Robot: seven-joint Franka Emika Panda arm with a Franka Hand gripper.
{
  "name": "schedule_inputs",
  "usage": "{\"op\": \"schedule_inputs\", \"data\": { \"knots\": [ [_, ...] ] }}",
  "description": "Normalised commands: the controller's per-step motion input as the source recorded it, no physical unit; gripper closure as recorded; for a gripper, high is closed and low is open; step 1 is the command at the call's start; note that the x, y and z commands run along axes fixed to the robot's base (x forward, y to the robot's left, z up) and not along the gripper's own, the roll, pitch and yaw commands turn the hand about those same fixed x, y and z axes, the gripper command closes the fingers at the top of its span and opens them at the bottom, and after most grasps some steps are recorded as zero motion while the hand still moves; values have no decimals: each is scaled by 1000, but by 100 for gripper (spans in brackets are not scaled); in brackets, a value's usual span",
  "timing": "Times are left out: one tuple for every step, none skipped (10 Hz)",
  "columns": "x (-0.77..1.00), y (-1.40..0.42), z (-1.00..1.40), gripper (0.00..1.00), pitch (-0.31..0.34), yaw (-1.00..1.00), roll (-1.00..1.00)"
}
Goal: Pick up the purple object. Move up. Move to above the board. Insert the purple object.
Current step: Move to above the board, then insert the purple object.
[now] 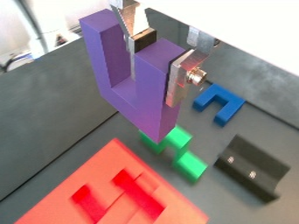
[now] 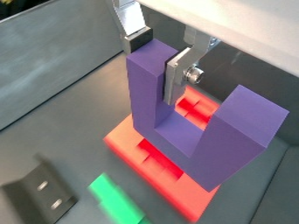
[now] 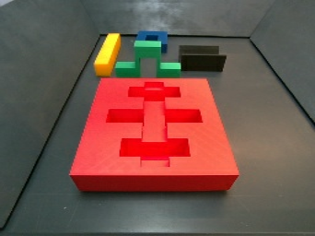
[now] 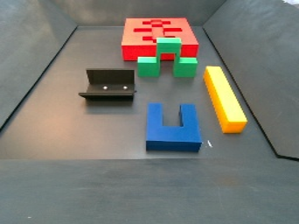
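Note:
My gripper (image 1: 156, 63) is shut on the purple object (image 1: 131, 87), a dark purple U-shaped block. The silver fingers clamp one of its upright arms, as both wrist views show (image 2: 158, 61). The block (image 2: 187, 131) hangs in the air above the floor. The board (image 1: 100, 175), a red slab with recessed cutouts, lies below it; in a wrist view the block hangs over the board's edge (image 2: 122, 140). Both side views show the board (image 3: 99, 138) (image 4: 131, 35), but neither the gripper nor the purple block.
A green stepped block (image 3: 147, 53) (image 4: 170, 51) sits a short way from the board's end. A blue U-shaped block (image 3: 150, 39) (image 4: 172, 129), a yellow bar (image 3: 109, 53) (image 4: 223, 98) and the dark fixture (image 3: 204, 57) (image 4: 107, 86) lie beyond it. Grey walls enclose the floor.

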Motion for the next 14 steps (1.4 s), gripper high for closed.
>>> {"op": "schedule_inputs", "data": {
  "knots": [
    [-161,-1400,267,100,65,8,6],
    [-37,-546,130,100,103,8,6],
    [35,-176,59,100,128,4,4],
    [0,0,-20,100,0,0,0],
    [414,-266,-266,100,0,-80,0],
    [634,-620,-614,100,0,0,47],
    [797,-683,-660,100,0,0,14],
    [766,-697,-657,100,-1,17,13],
    [743,-666,-729,100,-13,77,0],
    [740,-637,-751,100,-17,106,1],
    [717,-646,-789,100,-21,106,21],
    [583,-654,-794,100,-33,109,110],
    [591,-611,-717,100,0,106,141],
    [606,-609,-697,100,0,103,140]
  ]
}}
